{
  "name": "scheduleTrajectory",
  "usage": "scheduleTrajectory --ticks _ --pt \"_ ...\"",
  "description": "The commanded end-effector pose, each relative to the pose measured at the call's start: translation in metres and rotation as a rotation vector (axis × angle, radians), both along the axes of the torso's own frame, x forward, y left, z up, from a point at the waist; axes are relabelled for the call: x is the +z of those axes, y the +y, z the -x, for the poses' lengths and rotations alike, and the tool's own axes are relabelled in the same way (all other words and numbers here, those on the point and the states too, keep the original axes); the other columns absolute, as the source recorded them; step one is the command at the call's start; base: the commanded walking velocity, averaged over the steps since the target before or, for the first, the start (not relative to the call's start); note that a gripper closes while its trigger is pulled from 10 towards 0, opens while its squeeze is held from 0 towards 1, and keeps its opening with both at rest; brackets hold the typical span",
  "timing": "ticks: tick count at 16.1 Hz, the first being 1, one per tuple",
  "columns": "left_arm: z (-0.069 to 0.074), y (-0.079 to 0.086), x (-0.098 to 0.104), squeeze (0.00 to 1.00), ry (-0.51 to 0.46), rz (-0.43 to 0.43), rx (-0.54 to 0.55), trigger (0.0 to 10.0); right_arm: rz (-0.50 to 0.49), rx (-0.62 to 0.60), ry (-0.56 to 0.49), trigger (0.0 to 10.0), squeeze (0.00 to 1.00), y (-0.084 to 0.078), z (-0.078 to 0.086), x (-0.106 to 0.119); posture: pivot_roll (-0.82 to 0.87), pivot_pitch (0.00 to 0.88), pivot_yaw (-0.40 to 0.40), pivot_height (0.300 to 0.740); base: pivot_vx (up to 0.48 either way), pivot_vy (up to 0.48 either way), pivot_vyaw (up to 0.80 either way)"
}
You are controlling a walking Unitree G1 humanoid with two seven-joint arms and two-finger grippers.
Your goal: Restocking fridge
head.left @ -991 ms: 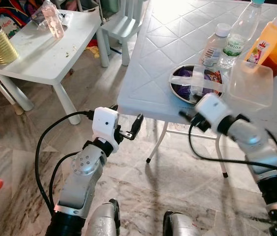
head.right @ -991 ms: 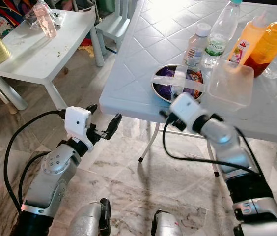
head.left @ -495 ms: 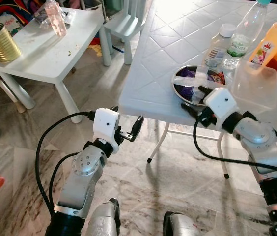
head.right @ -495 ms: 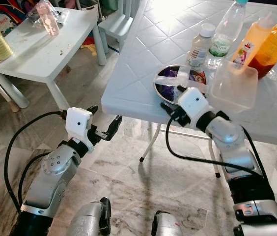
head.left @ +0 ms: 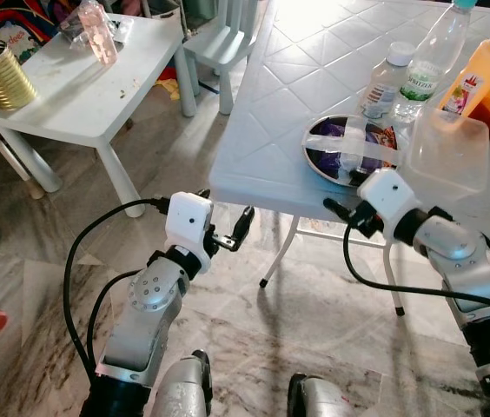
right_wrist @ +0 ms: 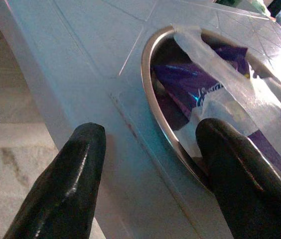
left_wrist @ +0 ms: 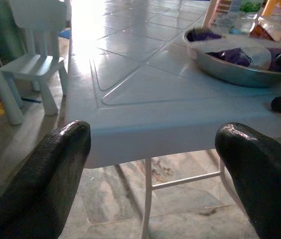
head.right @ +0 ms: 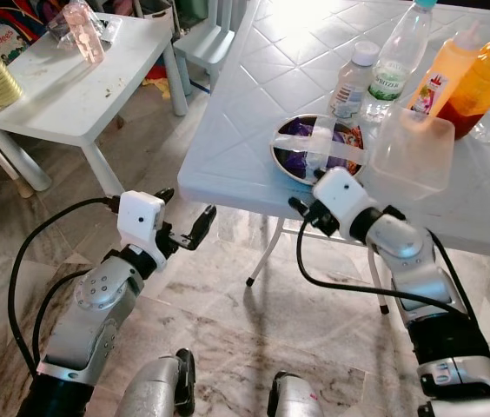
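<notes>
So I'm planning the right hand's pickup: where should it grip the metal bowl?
Probably the near rim of the metal bowl, approached from the table edge by the right hand. The rim is thin and exposed there; tape strips cross the top, and a plastic container crowds its right side.

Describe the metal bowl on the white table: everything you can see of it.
The round, shallow, shiny metal bowl sits upright near the front edge of the white plastic table. It holds purple wrappers and is crossed over its top by strips of clear tape or film. A clear plastic container lies close on its right, and bottles stand behind it. The right gripper is at its near rim, fingers apart, one finger against the rim and the other over the table edge.
</notes>
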State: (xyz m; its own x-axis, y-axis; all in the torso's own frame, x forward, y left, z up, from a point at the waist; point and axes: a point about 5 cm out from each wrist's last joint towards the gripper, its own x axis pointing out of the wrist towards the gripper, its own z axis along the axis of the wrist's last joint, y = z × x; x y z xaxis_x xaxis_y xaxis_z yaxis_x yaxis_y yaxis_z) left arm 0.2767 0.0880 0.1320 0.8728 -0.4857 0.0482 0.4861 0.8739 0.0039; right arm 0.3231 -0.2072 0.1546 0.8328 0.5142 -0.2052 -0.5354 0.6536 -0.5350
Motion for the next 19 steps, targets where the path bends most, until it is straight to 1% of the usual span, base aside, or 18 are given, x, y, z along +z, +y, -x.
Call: scheduleTrajectory --ticks 1,3,5,6,7,8,9,12,13,14,15,16,17,18,19 --pt "0.003 0.001 -0.006 0.0 0.023 -0.014 -0.003 10.0 0.023 0.008 0.038 0.0 0.0 -0.003 0.002 -0.007 0.08 0.169 0.057 0.74 0.0 0.0 0.0" --pt "0.007 0.006 -0.012 0.0 0.042 -0.031 -0.027 10.0 0.046 0.0 0.021 0.0 0.0 -0.005 -0.002 -0.004 0.08 0.171 0.055 0.74 0.0 0.0 0.0" --pt "0.012 0.01 -0.014 0.0 0.05 -0.015 -0.069 10.0 0.077 -0.001 0.009 0.0 0.0 -0.007 -0.006 -0.001 0.08 0.173 0.054 0.74 0.0 0.0 0.0" --pt "0.014 0.009 -0.013 0.0 0.052 -0.005 -0.096 10.0 0.089 -0.003 0.005 1.5 0.0 -0.009 -0.007 0.0 0.08 0.173 0.054 0.74 0.0 0.0 0.0" --pt "0.015 0.009 -0.014 0.0 0.055 -0.004 -0.109 10.0 0.116 -0.007 0.002 5.1 0.0 -0.012 -0.009 0.001 0.08 0.173 0.054 0.74 0.0 0.0 0.0" --pt "0.015 0.009 -0.014 0.0 0.055 -0.004 -0.111 10.0 0.127 -0.009 0.0 5.1 0.0 -0.013 -0.01 0.001 0.08 0.173 0.054 0.74 0.0 0.0 0.0" --pt "0.016 0.007 -0.014 0.0 0.055 -0.004 -0.115 10.0 0.146 -0.005 0.012 10.0 0.0 -0.014 -0.013 0.001 0.08 0.173 0.054 0.74 0.0 0.0 0.0" --pt "0.017 0.004 -0.014 0.0 0.056 -0.001 -0.127 10.0 0.183 0.015 0.058 10.0 0.0 -0.018 -0.016 -0.001 0.09 0.17 0.055 0.74 0.0 0.0 0.0" --pt "0.018 0.003 -0.014 0.0 0.059 -0.002 -0.136 10.0 0.244 0.03 0.084 10.0 0.0 -0.022 -0.019 -0.001 0.09 0.171 0.054 0.74 0.0 0.0 0.0" --pt "0.018 0.003 -0.015 0.0 0.062 -0.007 -0.141 10.0 0.261 0.033 0.091 10.0 0.0 -0.024 -0.022 0.002 0.09 0.169 0.053 0.74 0.0 0.0 0.0" --pt "0.018 0.003 -0.016 0.0 0.065 -0.012 -0.142 10.0 0.27 0.041 0.103 6.7 0.0 -0.026 -0.025 0.007 0.09 0.169 0.052 0.74 0.0 0.0 0.0" --pt "0.018 0.003 -0.016 0.0 0.065 -0.013 -0.142 10.0 0.273 0.04 0.103 5.9 0.0 -0.027 -0.026 0.008 0.09 0.169 0.052 0.74 0.0 0.0 0.0" --pt "0.019 0.003 -0.015 0.0 0.065 -0.013 -0.142 10.0 0.287 0.033 0.101 9.9 0.0 -0.028 -0.027 0.009 0.09 0.167 0.051 0.74 0.0 0.0 0.0" --pt "0.019 0.003 -0.015 0.0 0.065 -0.013 -0.147 10.0 0.312 0.03 0.126 0.0 0.0 -0.031 -0.031 0.01 0.09 0.168 0.051 0.74 0.0 0.0 0.0" --pt "0.019 0.003 -0.015 0.0 0.065 -0.013 -0.148 10.0 0.317 0.039 0.136 0.0 0.0 -0.031 -0.031 0.01 0.09 0.168 0.051 0.74 0.0 0.0 0.0"
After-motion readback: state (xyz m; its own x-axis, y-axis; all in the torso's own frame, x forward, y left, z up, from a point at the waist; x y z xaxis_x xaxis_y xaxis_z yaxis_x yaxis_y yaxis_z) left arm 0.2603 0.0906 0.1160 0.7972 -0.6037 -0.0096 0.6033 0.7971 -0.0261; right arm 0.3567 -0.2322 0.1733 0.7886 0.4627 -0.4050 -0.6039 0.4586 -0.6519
